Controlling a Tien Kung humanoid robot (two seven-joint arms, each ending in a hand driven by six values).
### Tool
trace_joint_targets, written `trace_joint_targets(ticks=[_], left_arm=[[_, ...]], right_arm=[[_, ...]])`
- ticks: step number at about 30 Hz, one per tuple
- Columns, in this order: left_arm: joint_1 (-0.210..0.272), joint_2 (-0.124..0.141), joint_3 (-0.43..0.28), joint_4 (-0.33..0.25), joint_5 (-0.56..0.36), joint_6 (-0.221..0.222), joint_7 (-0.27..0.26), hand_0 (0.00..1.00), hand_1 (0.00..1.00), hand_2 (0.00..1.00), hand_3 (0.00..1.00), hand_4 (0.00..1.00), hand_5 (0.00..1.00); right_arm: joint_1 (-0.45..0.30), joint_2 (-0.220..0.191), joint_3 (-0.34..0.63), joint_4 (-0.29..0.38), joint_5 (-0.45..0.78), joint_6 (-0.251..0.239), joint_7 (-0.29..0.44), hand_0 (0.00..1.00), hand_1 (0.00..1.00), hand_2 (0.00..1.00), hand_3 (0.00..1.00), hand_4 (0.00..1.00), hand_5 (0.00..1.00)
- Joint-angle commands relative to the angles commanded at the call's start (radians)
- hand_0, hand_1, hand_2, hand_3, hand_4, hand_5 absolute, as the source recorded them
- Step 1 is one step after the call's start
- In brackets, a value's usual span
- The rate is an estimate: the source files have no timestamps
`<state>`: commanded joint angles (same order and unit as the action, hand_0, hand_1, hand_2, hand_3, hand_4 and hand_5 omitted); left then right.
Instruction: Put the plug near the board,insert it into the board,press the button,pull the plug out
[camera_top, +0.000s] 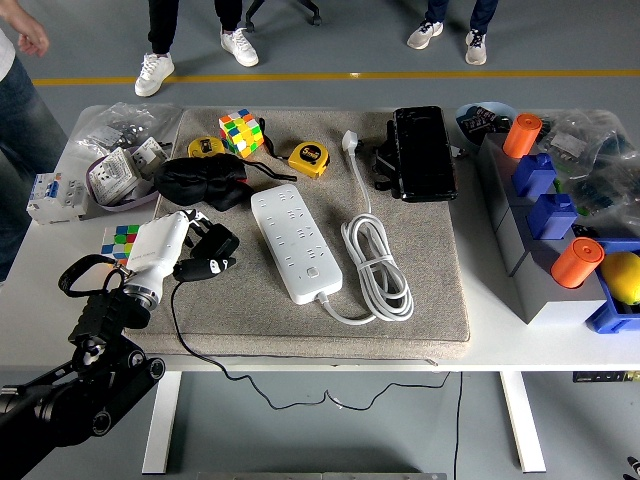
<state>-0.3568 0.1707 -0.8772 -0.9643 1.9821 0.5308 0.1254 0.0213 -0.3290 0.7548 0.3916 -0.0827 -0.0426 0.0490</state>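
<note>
Robot lab or workshop: grey floor with yellow line (350, 75), white table (500, 335) cluttered with gear, people's feet (154, 72) at far side.

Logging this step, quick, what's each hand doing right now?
Left hand: closed on the black plug, left of the power strip.
Right hand: not in view.

White surface (495, 335): grey mat (420, 300) across the middle; bagged parts (120, 150) and white breaker unit (55, 195) at left; grey block (525, 245) with blue bins (615, 310) at right.
</note>
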Motion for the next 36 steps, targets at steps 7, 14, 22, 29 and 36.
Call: trace_joint_targets(ticks=[7, 14, 22, 29, 36], left_arm=[[0.003, 0.002, 0.005, -0.011, 0.000, 0.020, -0.004, 0.228, 0.349, 0.455, 0.540, 0.895, 0.028], [-0.005, 0.014, 0.017, -0.048, -0.067, 0.026, -0.066, 0.223, 0.340, 0.445, 0.539, 0.872, 0.002], [-0.057, 0.034, 0.073, -0.063, -0.183, -0.035, -0.204, 0.221, 0.327, 0.426, 0.537, 0.849, 0.010], [-0.107, 0.033, 0.114, -0.049, -0.218, -0.071, -0.220, 0.222, 0.329, 0.426, 0.536, 0.854, 0.009], [-0.121, 0.012, 0.108, -0.019, -0.215, -0.083, -0.207, 0.221, 0.331, 0.429, 0.536, 0.857, 0.011]], right_arm=[[-0.001, -0.001, 0.001, 0.001, -0.002, -0.001, 0.002, 0.606, 0.661, 0.642, 0.518, 0.821, 0.514], [0.001, -0.001, 0.004, 0.000, -0.002, -0.001, 0.001, 0.607, 0.660, 0.641, 0.518, 0.821, 0.514], [0.000, -0.002, 0.003, 0.001, -0.001, -0.001, 0.001, 0.606, 0.660, 0.641, 0.518, 0.820, 0.514], [0.002, -0.003, 0.006, 0.002, -0.001, -0.001, 0.002, 0.604, 0.659, 0.640, 0.517, 0.819, 0.516], [0.000, -0.001, -0.001, 0.001, 0.001, 0.001, 0.002, 0.606, 0.660, 0.640, 0.517, 0.820, 0.514]])
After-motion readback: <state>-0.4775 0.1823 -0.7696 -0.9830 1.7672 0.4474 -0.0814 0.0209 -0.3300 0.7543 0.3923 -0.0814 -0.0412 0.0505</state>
